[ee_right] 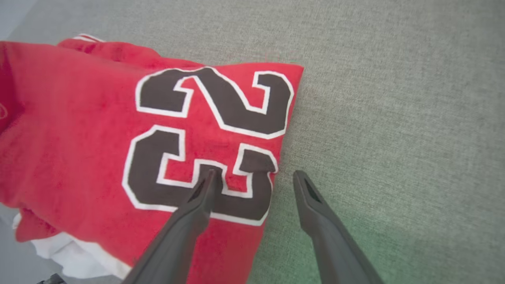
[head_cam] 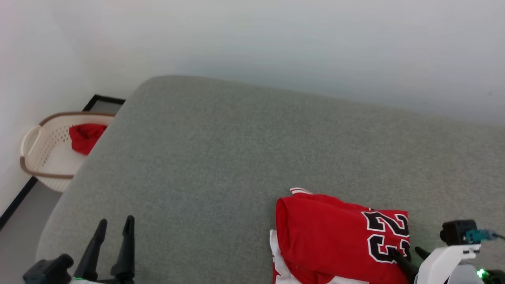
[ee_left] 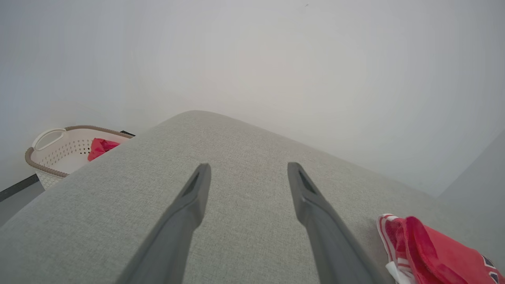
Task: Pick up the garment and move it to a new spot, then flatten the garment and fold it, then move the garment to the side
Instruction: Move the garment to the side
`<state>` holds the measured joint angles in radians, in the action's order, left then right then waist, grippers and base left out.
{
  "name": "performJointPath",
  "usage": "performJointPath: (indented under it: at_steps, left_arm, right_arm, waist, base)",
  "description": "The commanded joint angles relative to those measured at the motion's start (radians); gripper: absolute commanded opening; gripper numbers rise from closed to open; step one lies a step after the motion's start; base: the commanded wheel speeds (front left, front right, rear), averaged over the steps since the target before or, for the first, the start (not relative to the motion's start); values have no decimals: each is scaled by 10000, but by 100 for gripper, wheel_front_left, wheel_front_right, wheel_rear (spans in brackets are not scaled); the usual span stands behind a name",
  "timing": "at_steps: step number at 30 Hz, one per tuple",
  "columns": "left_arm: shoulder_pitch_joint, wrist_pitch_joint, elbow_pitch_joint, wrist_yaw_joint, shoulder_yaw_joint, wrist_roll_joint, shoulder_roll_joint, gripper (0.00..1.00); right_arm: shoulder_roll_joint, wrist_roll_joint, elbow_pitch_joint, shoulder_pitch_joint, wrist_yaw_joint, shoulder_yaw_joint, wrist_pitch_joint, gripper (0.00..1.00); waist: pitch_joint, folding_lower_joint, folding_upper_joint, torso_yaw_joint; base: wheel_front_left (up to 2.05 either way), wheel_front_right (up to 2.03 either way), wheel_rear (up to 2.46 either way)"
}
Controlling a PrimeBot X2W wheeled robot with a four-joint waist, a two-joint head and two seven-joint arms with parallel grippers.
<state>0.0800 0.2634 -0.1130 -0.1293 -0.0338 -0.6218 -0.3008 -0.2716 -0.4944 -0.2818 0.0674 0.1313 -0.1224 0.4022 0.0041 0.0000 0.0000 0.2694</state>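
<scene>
The garment [head_cam: 335,236], a red jersey with a black-and-white "23" and white parts at its lower edge, lies folded on the grey cushioned surface [head_cam: 221,157] near its front right. My right gripper [head_cam: 408,252] stands open at the garment's right edge; in the right wrist view one fingertip [ee_right: 207,185] is over the number on the garment [ee_right: 118,138] and the other over bare grey fabric. My left gripper [head_cam: 116,223] stands open at the lower left, above bare surface, holding nothing. In the left wrist view the left gripper [ee_left: 246,169] spreads wide, with the garment [ee_left: 438,252] at the lower right.
A cream laundry basket [head_cam: 43,154] with a brown rim sits on the floor beyond the surface's left edge, holding a plain red cloth bunch [head_cam: 86,136]. A pale wall runs behind the surface. The surface's rounded corner lies far left.
</scene>
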Motion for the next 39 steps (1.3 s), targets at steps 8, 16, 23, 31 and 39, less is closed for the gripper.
performJointPath:
  at_steps: [8,16,23,31,39]
  left_arm:
    - [-521,3,-15,-24,-146,-20,291,100]
    - [-787,2,-82,-22,-194,-101,436,100]
    - [-851,3,-96,-22,-153,-154,494,100]
    - [-934,2,-17,-23,-85,-145,566,100]
    - [-1081,2,71,-21,-136,-31,517,100]
  right_arm:
    - [342,51,4,707,-11,817,1735,100]
    - [979,-635,-388,1044,-4,1084,3982,100]
    - [736,-1194,15,1069,9,904,4826,0]
    - [162,-1125,535,1505,-14,1307,4565,0]
    - [-664,-862,894,2139,-13,1518,4358,0]
  waist:
    - [948,0,0,386]
    - [1340,0,0,540]
    - [1467,0,0,588]
    - [1595,0,0,366]
    - [1745,0,0,-163]
  base:
    - [0,0,0]
    - [0,0,0]
    - [0,0,0]
    - [0,0,0]
    - [0,0,0]
